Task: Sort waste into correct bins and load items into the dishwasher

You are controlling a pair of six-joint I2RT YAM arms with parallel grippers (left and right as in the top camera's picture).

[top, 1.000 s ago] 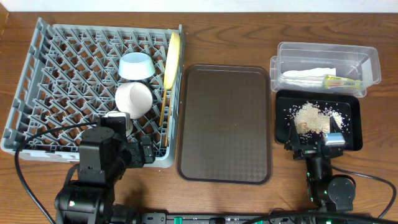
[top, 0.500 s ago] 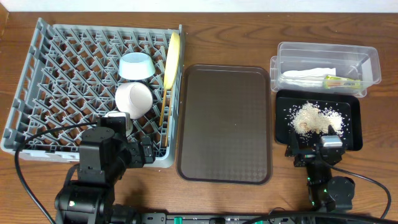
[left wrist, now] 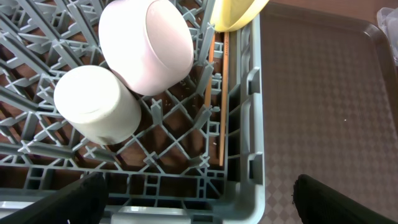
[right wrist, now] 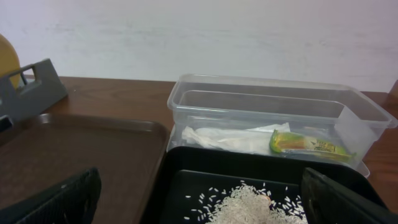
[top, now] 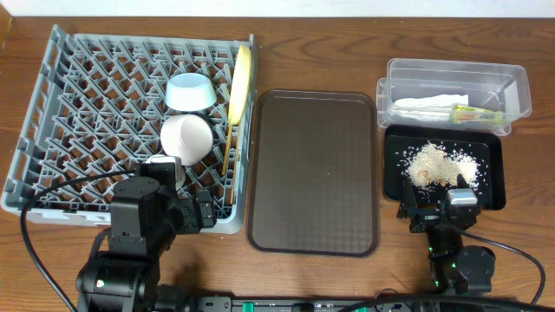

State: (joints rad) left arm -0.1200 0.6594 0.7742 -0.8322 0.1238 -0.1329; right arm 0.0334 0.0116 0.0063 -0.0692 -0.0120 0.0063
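Both spread wide and holding nothing: left gripper (left wrist: 199,200) just short of chopsticks (left wrist: 222,93) running straight away, right gripper (top: 438,206) just short of rice (top: 432,163).

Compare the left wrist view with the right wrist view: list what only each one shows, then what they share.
Only the left wrist view: the pale-pink bowl, the white cup and the chopsticks, all in the grey rack.
Only the right wrist view: the napkin and the snack wrapper in the clear tub, and the black tray with rice crumbs.
Both: the brown serving tray, at least a corner of the clear tub, an edge of the yellow plate and part of the grey rack.
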